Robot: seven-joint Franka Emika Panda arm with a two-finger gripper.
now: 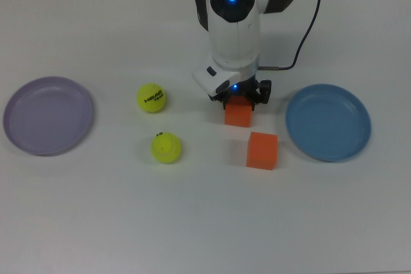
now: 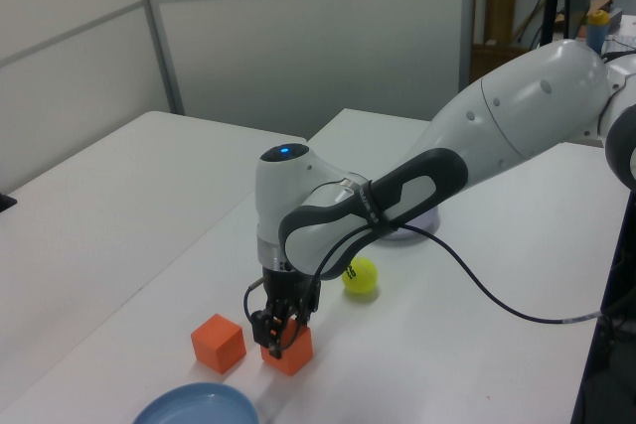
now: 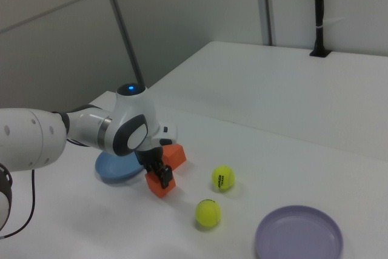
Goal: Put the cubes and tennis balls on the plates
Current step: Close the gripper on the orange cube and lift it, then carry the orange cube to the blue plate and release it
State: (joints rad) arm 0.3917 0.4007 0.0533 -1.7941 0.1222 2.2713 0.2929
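Gripper (image 1: 239, 99) straddles matte orange cube (image 1: 238, 115); 2nd cube (image 1: 262, 150) near.

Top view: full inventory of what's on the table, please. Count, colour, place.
cubes: 2, orange; one under the hand, one nearer the blue plate
tennis balls: 2, yellow-green; one with black lettering, one just below it in the top view
lavender plate: 1, the top view's left, nothing on it
blue plate: 1, the top view's right, nothing on it
table: 1, white
cable: 1, black, running off the arm
arm: 1, white, blue light on top
hand: 1, black, down at the cube
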